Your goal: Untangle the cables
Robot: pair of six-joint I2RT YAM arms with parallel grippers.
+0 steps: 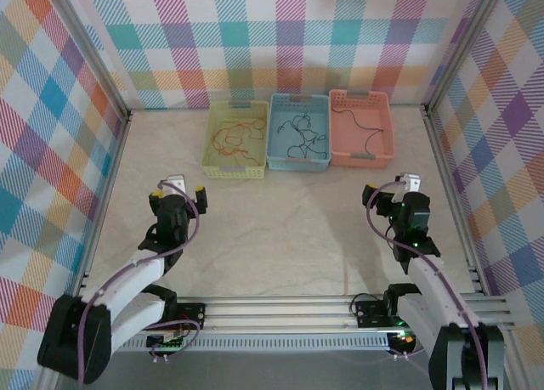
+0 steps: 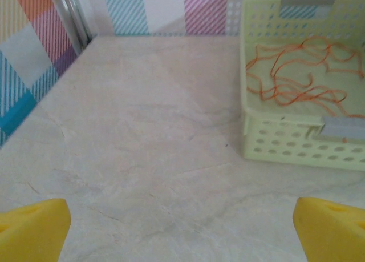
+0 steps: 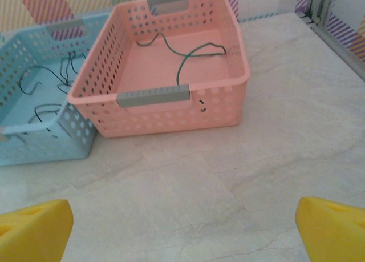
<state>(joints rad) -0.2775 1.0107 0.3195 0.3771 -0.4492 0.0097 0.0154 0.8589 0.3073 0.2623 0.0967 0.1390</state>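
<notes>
Checkered walls enclosing pale marbled table. Left gripper hovering, fingers spread wide, gripping nothing. Right gripper gaping likewise, empty. At far side, red-orange cables lying in yellow-green basket, black cables in blue basket, green cable, possibly single strand, in pink basket.

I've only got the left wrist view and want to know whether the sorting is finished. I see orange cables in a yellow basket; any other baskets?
Observer: Yes, a blue basket beside it holds black cables.
Operator: And green?
Observer: A green cable lies in a pink basket, next to the blue one.
Operator: Right gripper holding anything?
Observer: No, the right gripper is open and empty over the table.
</notes>
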